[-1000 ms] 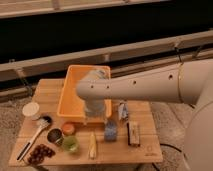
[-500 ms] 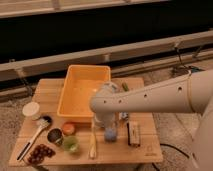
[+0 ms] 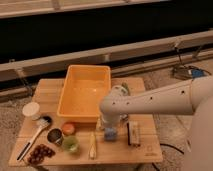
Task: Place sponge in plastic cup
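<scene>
Standing at the left edge of the counter [image 3: 145,150], the cup [image 3: 31,110] sat well apart from the sponge [image 3: 110,133], with the small orange lid between them. Right of the bin, the gripper [image 3: 107,124] had dropped within a second from the bin's front rim to just over the sponge; it was partly open. The grasp looked imminent, with the carry left to the cup yet to come. A dark block [image 3: 133,134] lay just beside the sponge.

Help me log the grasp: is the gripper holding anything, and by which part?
It is holding nothing. The gripper is low over the sponge, which lies on the table; the jaws are partly open and do not touch it.
</scene>
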You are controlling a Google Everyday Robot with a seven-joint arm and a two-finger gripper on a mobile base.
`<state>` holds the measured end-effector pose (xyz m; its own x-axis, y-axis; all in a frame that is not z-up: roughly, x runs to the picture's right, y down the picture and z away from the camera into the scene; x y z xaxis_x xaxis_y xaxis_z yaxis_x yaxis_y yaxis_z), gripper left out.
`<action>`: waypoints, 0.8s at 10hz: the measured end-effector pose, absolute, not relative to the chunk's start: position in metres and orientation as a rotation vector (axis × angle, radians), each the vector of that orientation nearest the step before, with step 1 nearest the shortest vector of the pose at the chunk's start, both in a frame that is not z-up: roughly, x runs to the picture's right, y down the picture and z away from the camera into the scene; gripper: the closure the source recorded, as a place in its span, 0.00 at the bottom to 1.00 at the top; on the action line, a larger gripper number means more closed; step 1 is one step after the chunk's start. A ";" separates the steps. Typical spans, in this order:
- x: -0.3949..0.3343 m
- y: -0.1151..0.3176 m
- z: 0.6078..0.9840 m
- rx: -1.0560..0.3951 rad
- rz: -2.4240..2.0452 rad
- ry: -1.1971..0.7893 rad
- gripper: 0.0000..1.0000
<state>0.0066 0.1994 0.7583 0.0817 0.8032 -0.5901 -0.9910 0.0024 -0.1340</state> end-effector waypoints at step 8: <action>0.022 0.213 0.804 -0.555 1.452 0.460 0.35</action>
